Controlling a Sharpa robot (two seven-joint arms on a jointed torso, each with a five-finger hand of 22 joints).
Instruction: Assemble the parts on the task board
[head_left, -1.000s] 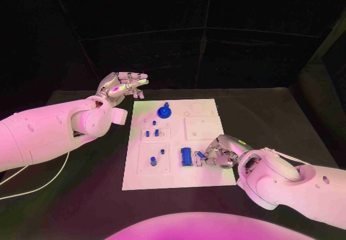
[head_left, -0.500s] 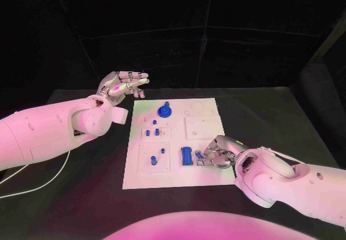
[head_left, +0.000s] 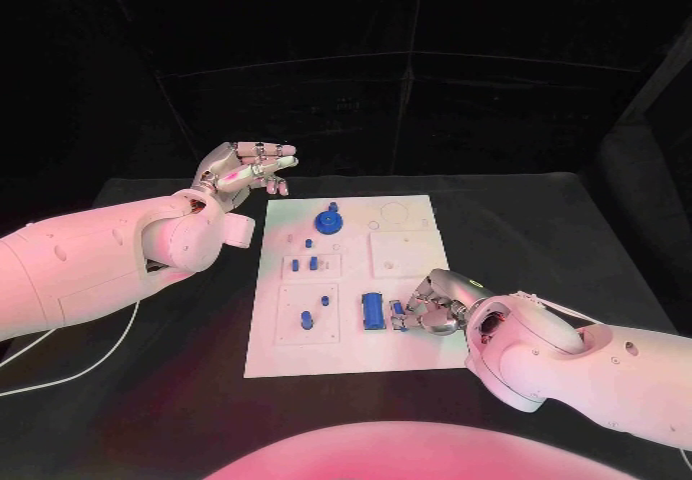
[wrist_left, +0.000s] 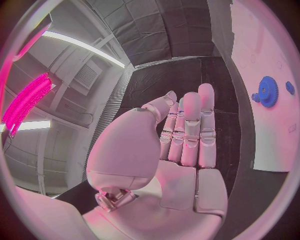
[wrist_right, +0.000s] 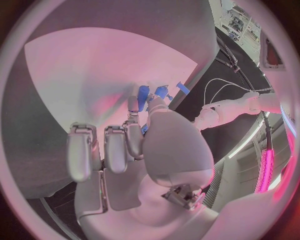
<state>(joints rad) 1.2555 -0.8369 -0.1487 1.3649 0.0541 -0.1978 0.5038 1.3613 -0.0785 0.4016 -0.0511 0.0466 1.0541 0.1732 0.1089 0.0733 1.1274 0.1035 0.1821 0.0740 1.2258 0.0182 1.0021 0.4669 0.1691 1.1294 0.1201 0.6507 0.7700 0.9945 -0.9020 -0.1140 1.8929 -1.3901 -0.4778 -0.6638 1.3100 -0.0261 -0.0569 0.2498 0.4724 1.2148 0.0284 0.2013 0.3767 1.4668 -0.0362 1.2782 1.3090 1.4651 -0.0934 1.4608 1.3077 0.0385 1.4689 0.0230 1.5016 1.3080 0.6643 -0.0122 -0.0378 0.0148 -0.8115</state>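
Our right hand (head_left: 433, 308) has barely crept left over the last second, pinching a small blue part (head_left: 400, 312) at the board (head_left: 418, 215); seating continues, we judge; left hand (head_left: 248, 172) stays raised, holding nothing

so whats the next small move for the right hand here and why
Probably a small opening of the right hand at the task board, to let go of its part if that is seated. Its fingers are curled around a small blue part beside the upright blue block at the board's near right, apparently pinching it. The left hand hovers with nothing in it beyond the board's far left corner, so it is no help.
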